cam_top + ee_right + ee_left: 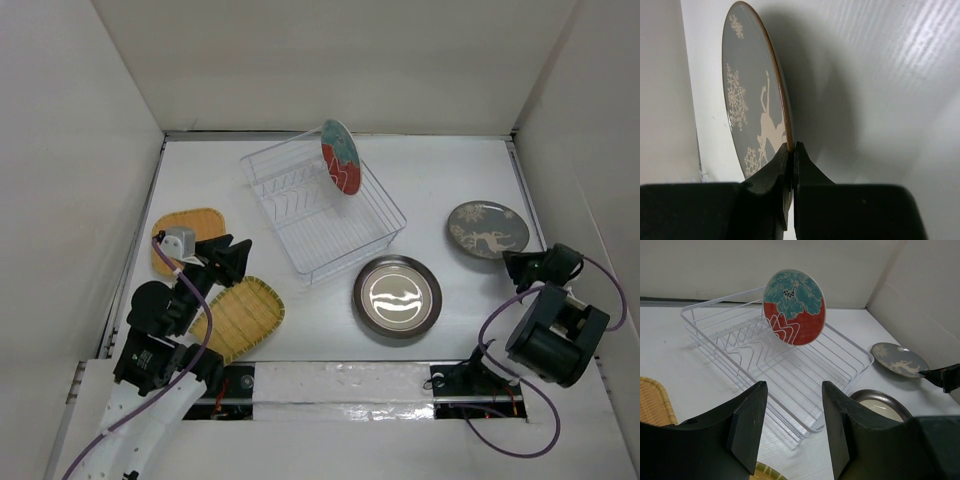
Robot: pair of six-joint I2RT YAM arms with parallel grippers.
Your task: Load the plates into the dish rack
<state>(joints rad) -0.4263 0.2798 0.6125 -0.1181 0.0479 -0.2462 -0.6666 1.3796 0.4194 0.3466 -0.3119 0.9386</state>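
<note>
At the right edge of the counter [440, 170], the right tool [791, 146] is closed to a thin slit, its two fingers pinching the near rim of the dark grey deer plate [747, 100]. The plate extends away from the fingertips. It lies well apart from the dish rack [720, 300], to that rack's right.

Left tool [794, 390]: jaws partly open, nothing between them and touching nothing. It hovers over the counter, facing the rack's near corner.

The red-and-teal plate [794, 306] stands on edge in the rack's divider prongs, leaning slightly, at the far end. The shiny dark metallic plate [397, 296] lies flat just beside the rack's near right side. The yellow woven plate [243, 318] lies beside the left arm, and the orange woven plate [190, 225] is partly hidden behind it.

Only the right wrist view shows the pinch on the rim. In the top view the right tool merely meets the plate's edge, so I cannot tell from it whether the plate is lifted.
</note>
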